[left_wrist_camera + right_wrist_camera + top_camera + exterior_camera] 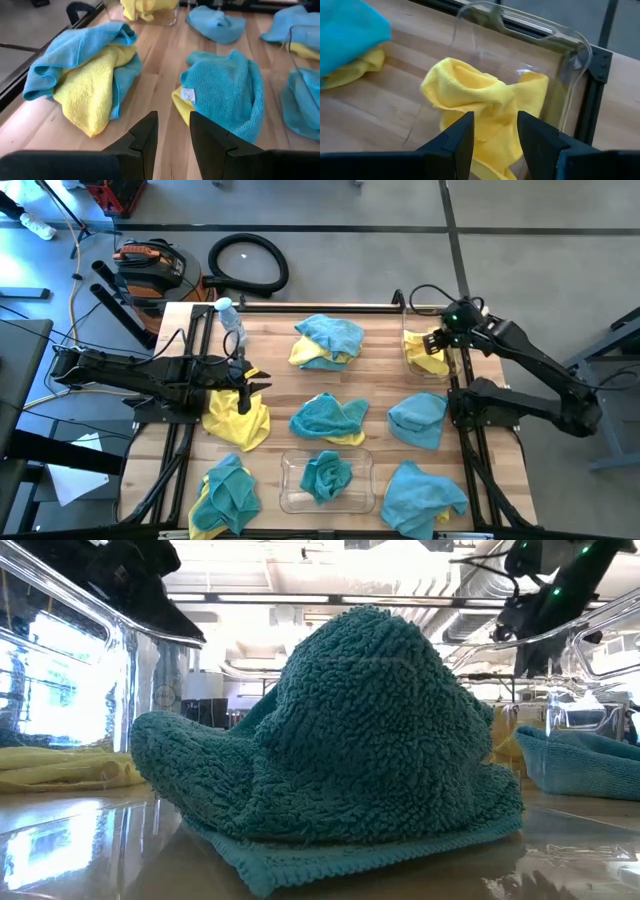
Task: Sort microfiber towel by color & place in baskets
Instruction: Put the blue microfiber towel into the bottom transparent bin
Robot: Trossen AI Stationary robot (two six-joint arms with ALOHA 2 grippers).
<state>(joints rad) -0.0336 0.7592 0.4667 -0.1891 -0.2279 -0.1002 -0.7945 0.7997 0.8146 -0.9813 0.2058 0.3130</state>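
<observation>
My left gripper (256, 384) (173, 134) is open, hovering over the left part of the table beside a loose yellow towel (238, 422). My right gripper (437, 340) (493, 131) is open over the clear basket (408, 370) at the far right, where a yellow towel (480, 107) lies crumpled on the floor. A second clear basket (292, 498) at the near edge holds a teal towel (328, 476) (350, 740). Loose teal and yellow towels lie across the table: a far-middle pile (328, 340) (85, 65), a middle one (328, 418) (225, 90). My right gripper comes from above, slanting down toward the far-right basket. Its open fingers (462, 137) hover well above the yellow towel. The towel rests in the basket.
A clear water bottle (231, 320) lies at the far left of the table. More teal towels sit at right (418, 420) and near right (425, 495); a teal and yellow heap (225, 498) sits near left. Bare wood shows between the piles.
</observation>
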